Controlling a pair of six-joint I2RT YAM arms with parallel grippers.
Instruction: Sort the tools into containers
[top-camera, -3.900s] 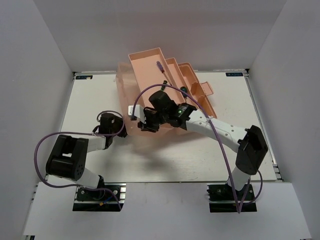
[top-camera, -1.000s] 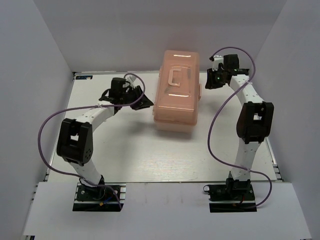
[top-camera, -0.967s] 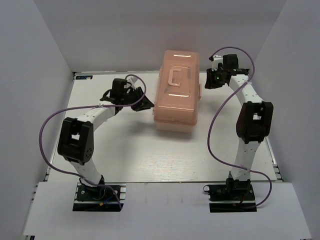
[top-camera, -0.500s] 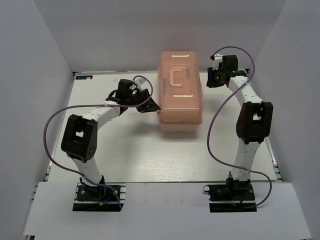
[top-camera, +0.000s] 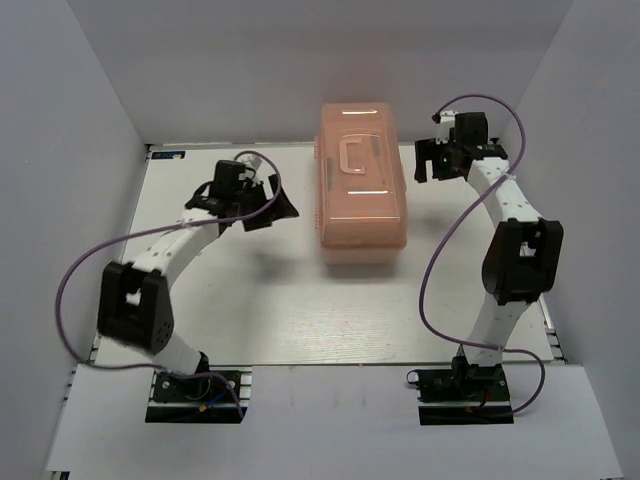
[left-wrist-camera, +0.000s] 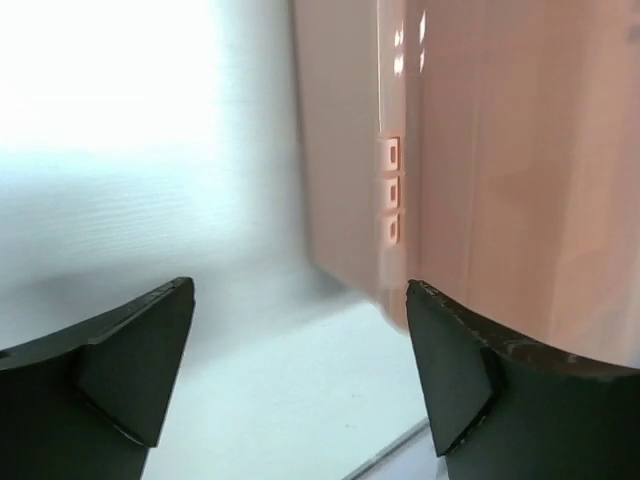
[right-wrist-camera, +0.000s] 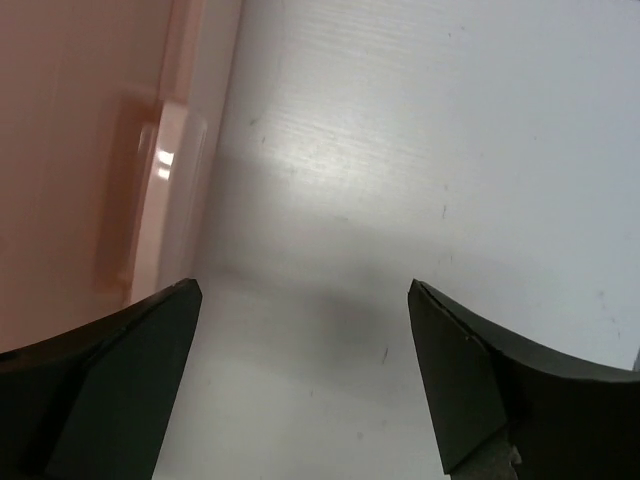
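Your salmon-pink plastic toolbox, upper centre, is shut, tools presumably inside. Left gripper and right gripper, fingers spread empty: retreat.

A white desk stands inside a plain white booth. A left wall, a back wall and a right wall rise from its edges. A small label lies at the far-left corner. A white board runs along the near edge. Up close, the desk top shows fine grain and a few dark specks.
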